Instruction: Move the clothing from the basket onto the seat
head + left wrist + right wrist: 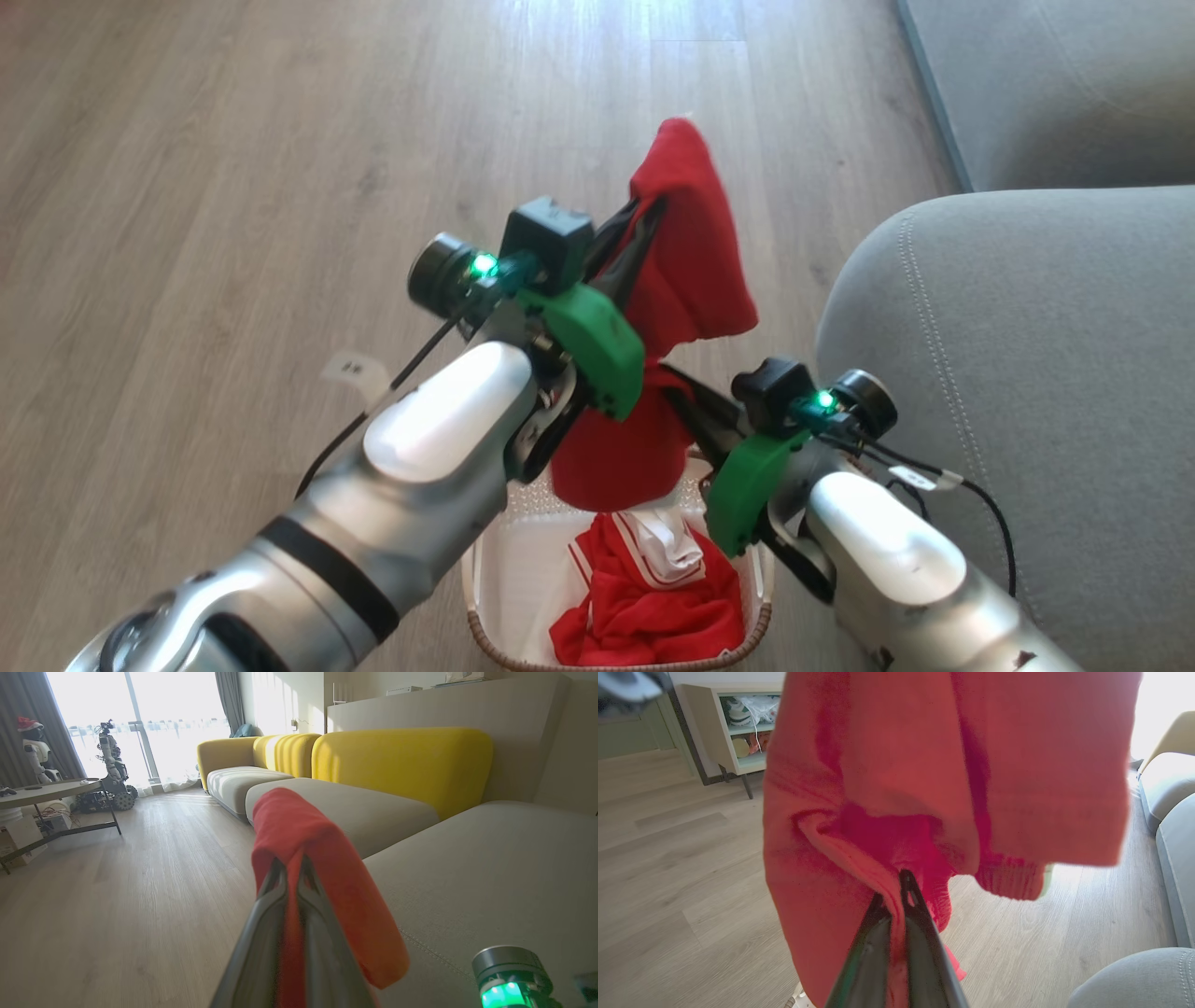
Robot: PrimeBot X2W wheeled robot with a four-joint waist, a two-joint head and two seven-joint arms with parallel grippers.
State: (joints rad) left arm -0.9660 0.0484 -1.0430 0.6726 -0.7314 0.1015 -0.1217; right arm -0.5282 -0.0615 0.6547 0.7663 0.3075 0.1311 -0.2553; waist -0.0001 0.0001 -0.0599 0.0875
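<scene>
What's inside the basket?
A crumpled red garment with white trim lies in the basket. The lifted red garment hides the basket's far end, and anything under the crumpled one is covered.

**One red garment held up over the basket, the other inside it, with the grey seat alongside**

The plain red garment (695,252) (327,868) (901,765) hangs in folds above the basket (504,579), pinched near its top by the left gripper (653,210) and lower down by the right gripper (674,375). A ribbed edge droops free. The second red garment (653,607), with white-striped trim, lies crumpled inside the white perforated basket, which stands on the floor and has a brown woven-look rim. The seat (1027,373), a grey cushion with a rounded edge and double stitching, sits just to the basket's right.
</scene>
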